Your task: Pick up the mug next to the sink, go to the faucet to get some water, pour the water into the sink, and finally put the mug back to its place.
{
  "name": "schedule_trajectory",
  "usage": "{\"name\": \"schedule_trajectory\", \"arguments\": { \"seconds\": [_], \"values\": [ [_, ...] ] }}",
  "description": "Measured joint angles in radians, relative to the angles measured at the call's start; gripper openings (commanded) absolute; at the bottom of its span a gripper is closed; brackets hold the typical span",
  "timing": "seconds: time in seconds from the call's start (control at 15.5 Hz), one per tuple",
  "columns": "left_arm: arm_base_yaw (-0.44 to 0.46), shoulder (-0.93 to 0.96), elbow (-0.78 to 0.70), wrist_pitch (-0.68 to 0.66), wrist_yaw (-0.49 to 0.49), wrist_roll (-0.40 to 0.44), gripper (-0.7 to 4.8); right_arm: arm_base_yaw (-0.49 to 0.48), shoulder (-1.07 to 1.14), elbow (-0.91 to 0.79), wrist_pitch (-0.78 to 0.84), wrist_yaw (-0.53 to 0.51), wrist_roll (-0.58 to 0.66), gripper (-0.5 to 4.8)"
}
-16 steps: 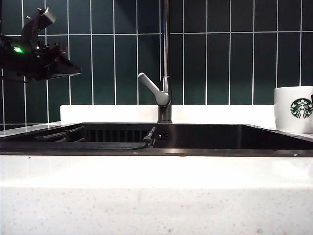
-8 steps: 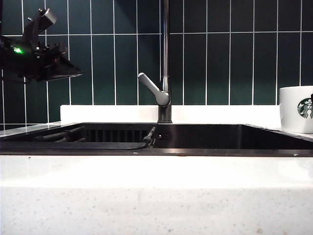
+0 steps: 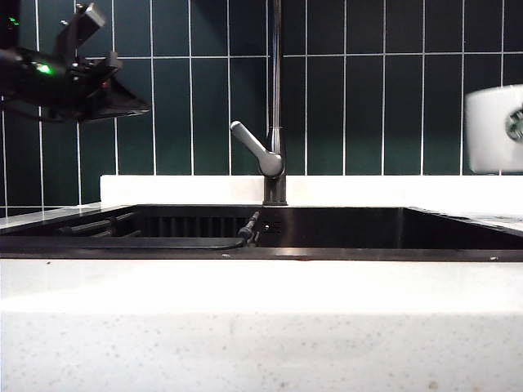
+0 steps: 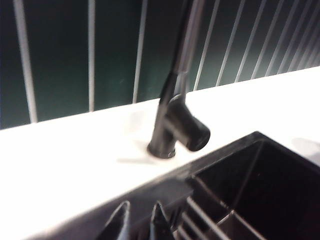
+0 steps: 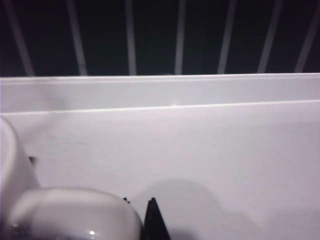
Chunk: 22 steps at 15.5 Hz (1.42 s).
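The mug [image 3: 495, 131], apparently clamped by its handle in the right gripper [image 5: 150, 220], now hangs above the counter [image 3: 261, 286] at three o'clock, lifted since earlier. The left gripper [image 4: 140, 222], jaws apart, hovers at ten o'clock, well clear of the faucet [image 3: 276, 122] and the sink [image 3: 327, 237].

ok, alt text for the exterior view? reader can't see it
A white mug hangs in the air at the right edge, blurred, above the counter beside a black sink. A chrome faucet stands at the middle against dark green tiles. The left end effector hovers high on the left; the right one is out of frame.
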Motion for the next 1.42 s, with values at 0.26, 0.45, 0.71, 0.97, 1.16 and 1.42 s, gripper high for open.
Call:
{"name": "schedule_trajectory", "arguments": {
  "seconds": [0.26, 0.45, 0.71, 0.97, 1.16, 1.42],
  "values": [
    [-0.035, 0.111, 0.13, -0.016, 0.062, -0.002, 0.94, 0.132, -0.018, 0.143, -0.182, -0.064, 0.04, -0.01],
    [-0.065, 0.226, 0.256, -0.026, 0.076, -0.003, 0.94, 0.284, -0.006, 0.33, -0.412, -0.069, 0.042, -0.01],
    [-0.077, 0.357, 0.409, -0.032, 0.094, -0.007, 1.23, 0.402, 0.084, 0.474, -0.483, -0.072, 0.044, -0.01],
    [-0.091, 0.446, 0.525, -0.034, 0.136, -0.02, 1.23, 0.455, 0.172, 0.529, -0.523, -0.069, 0.044, -0.01],
    [-0.132, 0.542, 0.643, -0.034, 0.175, -0.022, 1.23, 0.484, 0.179, 0.556, -0.514, -0.092, 0.05, -0.01],
    [-0.165, 0.579, 0.711, -0.047, 0.18, -0.022, 1.23, 0.486, 0.18, 0.575, -0.514, -0.112, 0.067, -0.01]
  ]
}}
